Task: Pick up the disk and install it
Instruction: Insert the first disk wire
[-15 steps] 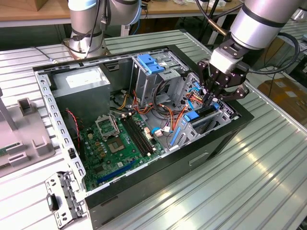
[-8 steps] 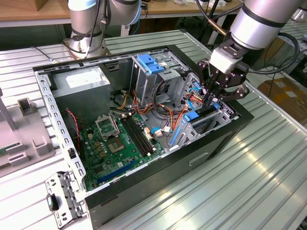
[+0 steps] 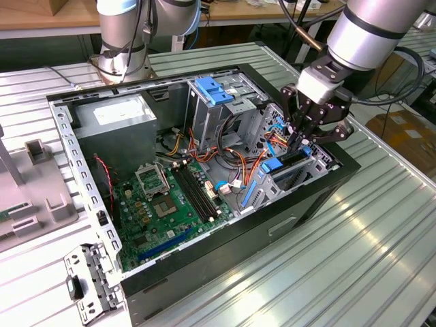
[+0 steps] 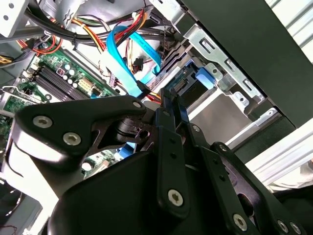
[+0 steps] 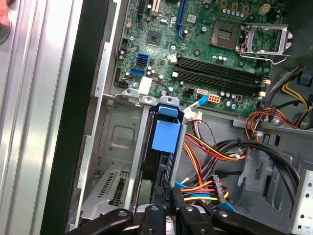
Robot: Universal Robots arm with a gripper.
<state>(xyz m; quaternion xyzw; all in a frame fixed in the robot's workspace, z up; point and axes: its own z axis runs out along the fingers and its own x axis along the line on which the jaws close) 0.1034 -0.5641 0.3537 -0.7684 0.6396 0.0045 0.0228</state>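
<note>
Scanning the exterior view from its left: I see the grey power-supply box (image 3: 116,122) in the open computer case (image 3: 310,204), then the green motherboard (image 3: 167,204), then the metal drive cage (image 3: 225,102) with a blue plastic bracket (image 3: 212,90) on top, and orange and blue cables (image 3: 238,160) between them. Toward that view's right my gripper (image 3: 303,134) reaches down into the lower drive bay (image 3: 293,174) at the case's front corner. The disk (image 5: 165,142) stands on edge in that bay's slot, its blue carrier rail and blue tab facing up in the first wrist view, with the motherboard (image 5: 215,54) just beyond it. The fingers (image 4: 171,122) sit close together at the disk's near edge (image 4: 188,85) in the second wrist view; they look clamped on it, though the contact itself is hidden. A blue data cable (image 4: 122,58) loops just beside.
</note>
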